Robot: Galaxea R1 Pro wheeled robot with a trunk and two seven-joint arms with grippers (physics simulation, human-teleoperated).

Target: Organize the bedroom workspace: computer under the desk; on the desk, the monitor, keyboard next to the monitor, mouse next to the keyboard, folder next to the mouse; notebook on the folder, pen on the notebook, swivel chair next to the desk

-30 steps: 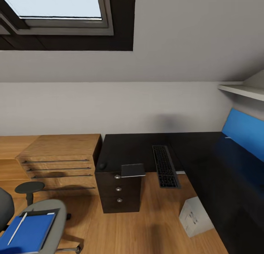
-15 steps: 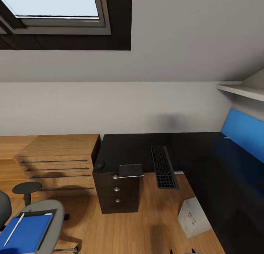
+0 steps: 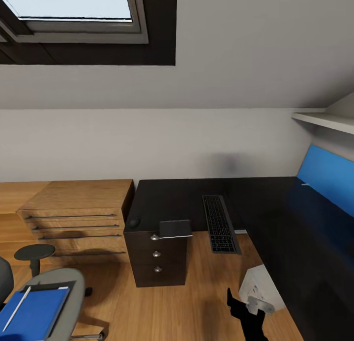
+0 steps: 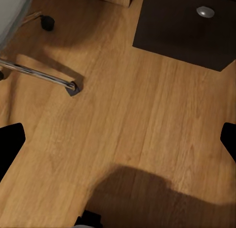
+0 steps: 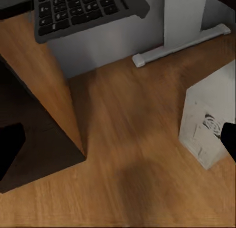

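keyboard: 1
mouse: 1
computer: 1
folder: 1
pen: 1
swivel chair: 1
drawer knobs: 3

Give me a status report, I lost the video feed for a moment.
Right pincer open, empty, low by the computer. Folder and pen on swivel chair. Keyboard overhangs desk edge.

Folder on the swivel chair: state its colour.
Bright blue; the folder shows best in the head view.
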